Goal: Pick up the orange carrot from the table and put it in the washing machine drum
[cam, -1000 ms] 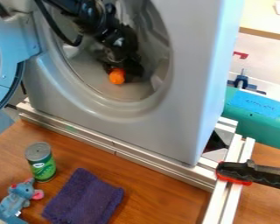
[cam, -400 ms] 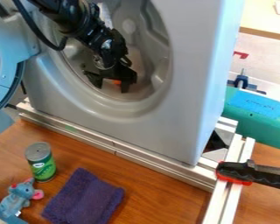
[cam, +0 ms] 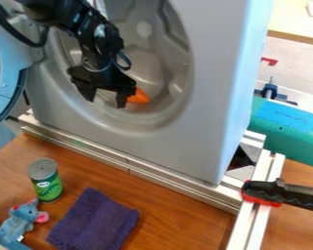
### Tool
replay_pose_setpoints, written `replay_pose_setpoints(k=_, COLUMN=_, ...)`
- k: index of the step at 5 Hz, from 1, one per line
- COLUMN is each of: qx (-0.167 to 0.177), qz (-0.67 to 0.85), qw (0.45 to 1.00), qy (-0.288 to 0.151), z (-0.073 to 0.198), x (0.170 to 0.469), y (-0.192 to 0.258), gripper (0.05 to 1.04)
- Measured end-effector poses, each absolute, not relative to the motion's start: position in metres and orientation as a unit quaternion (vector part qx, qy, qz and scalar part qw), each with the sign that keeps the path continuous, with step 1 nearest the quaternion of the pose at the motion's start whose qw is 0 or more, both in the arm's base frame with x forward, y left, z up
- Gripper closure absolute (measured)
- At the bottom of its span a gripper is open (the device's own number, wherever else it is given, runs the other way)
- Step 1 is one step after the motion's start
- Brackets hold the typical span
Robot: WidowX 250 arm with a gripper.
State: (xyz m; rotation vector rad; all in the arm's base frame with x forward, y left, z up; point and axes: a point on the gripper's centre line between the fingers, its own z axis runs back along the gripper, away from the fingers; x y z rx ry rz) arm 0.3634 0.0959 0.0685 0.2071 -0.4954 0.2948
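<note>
Camera view: orange thing in the drum, pincer spread wide next to it

We find the orange thing (cam: pixel 141 96) low in the drum (cam: pixel 149 61) of the washing machine (cam: pixel 214 97), just inside the rim of the round opening. The pincer (cam: pixel 105 103) is wide apart and holds nothing; its fingers hang in front of the opening, one of them close beside the orange thing, though we cannot tell whether they touch.

We judge the orange thing's part of the work largely done, since it lies within the drum, free of any grip. The black arm (cam: pixel 97 41) is not clear of the opening, and the door (cam: pixel 14 90) stands open.

Farther out, on the worktop (cam: pixel 175 215) in front of the machine, we see a green can (cam: pixel 48 185) standing upright, a plush mouse (cam: pixel 20 222) and a folded purple cloth (cam: pixel 94 222). All three are outside the drum; whether any belongs inside, we cannot tell.
</note>
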Motion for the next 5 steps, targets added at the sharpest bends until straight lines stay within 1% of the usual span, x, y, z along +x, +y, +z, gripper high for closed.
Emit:
replay_pose_setpoints(k=1, qx=0.09, qz=0.116, qw=0.973, qy=-0.177, z=0.06, x=0.325, y=0.071, gripper=0.089)
replay_pose_setpoints(k=2, qx=0.058, qz=0.084, qw=0.985, qy=-0.136, z=0.048, x=0.29, y=0.038, gripper=0.088)
replay_pose_setpoints(k=3, qx=0.048, qz=0.066, qw=0.988, qy=-0.13, z=0.041, x=0.281, y=0.021, gripper=0.088)
replay_pose_setpoints(k=4, qx=0.044, qz=0.059, qw=0.989, qy=-0.129, z=0.037, x=0.278, y=0.014, gripper=0.088)
replay_pose_setpoints(k=5, qx=0.038, qz=0.06, qw=0.991, qy=-0.114, z=0.036, x=0.274, y=0.006, gripper=0.088)
